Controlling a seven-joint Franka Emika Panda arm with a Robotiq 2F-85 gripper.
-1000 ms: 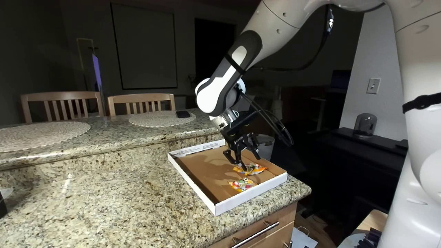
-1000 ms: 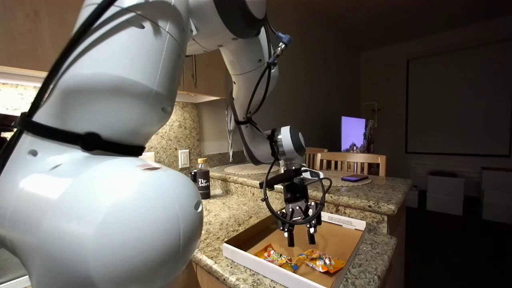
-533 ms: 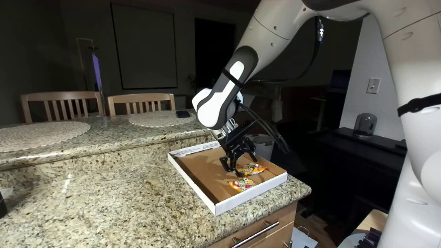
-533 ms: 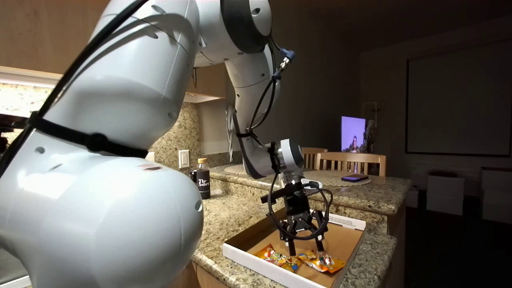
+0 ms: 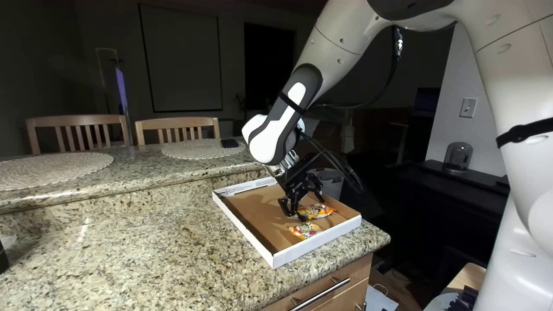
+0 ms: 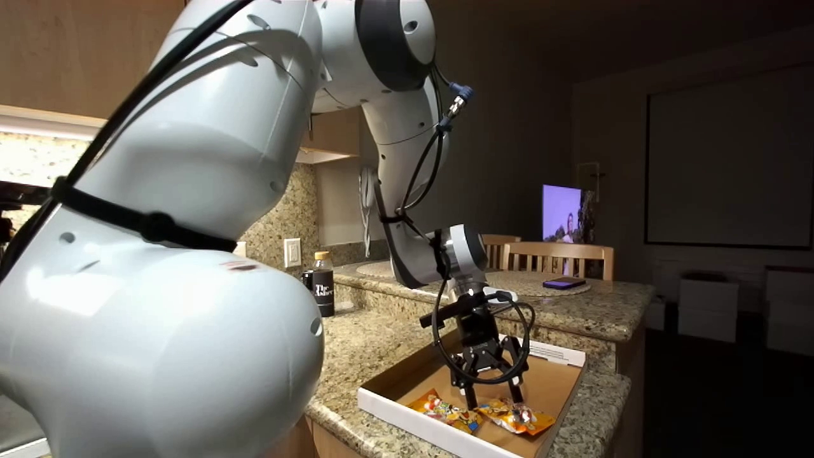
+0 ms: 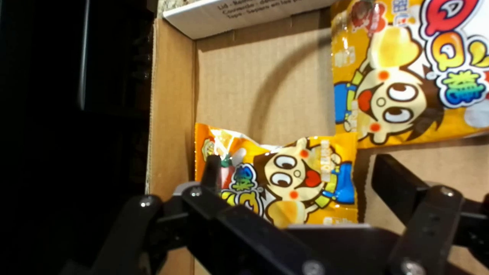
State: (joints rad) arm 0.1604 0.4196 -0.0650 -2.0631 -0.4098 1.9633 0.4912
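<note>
Granite counter (image 5: 142, 242) | 1 box (image 5: 255, 211) | 2 packets (image 7: 301, 175) | 1 claw (image 6: 494, 402), spread

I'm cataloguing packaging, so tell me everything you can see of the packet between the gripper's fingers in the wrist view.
The packet is a glossy, creased orange-yellow wrapper, apparently plastic film, showing a red-cheeked cartoon face, blue clothing and colourful lettering. It lies face up on the brown floor of the box, one corner appearing to meet the second packet. The open gripper partly hides it; whether they touch, I cannot tell.
</note>
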